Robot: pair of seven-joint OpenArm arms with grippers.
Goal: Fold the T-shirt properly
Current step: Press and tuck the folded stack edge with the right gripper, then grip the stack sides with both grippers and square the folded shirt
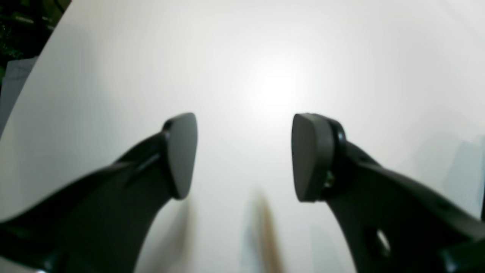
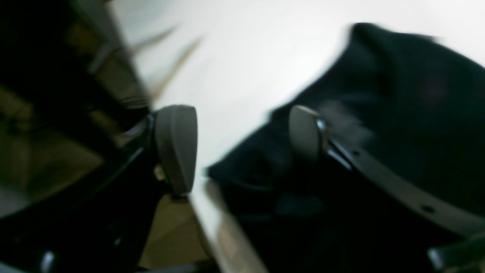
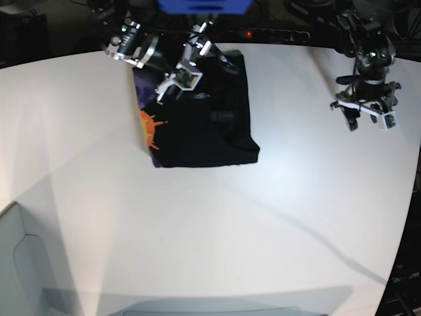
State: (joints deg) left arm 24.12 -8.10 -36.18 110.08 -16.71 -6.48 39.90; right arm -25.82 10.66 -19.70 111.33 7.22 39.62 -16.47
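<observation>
Tabletop (image 3: 217, 224): 1 wide white surface, filling most of the base view and carrying the shirt.
T-shirt (image 3: 197, 118): 1 black shirt, folded into a rough rectangle, lying toward the far edge of the tabletop on the base view's left; an orange sun print (image 3: 150, 128) shows along its left edge.
Arms: 2, both reaching in from the far side.
Right gripper (image 3: 172, 85): over the shirt's far part, jaws spread apart, nothing between them.
Left gripper (image 3: 366, 118): hanging above bare tabletop on the base view's right, well apart from the shirt, jaws spread and empty.
Base view only: the whole folded shape and the print.
Right wrist view only: blurred close look at dark cloth (image 2: 398, 113) beneath the gripper (image 2: 242, 144), beside the tabletop's edge.
Left wrist view only: 2 grey pads (image 1: 182, 155) over plain white surface, no cloth in sight.
</observation>
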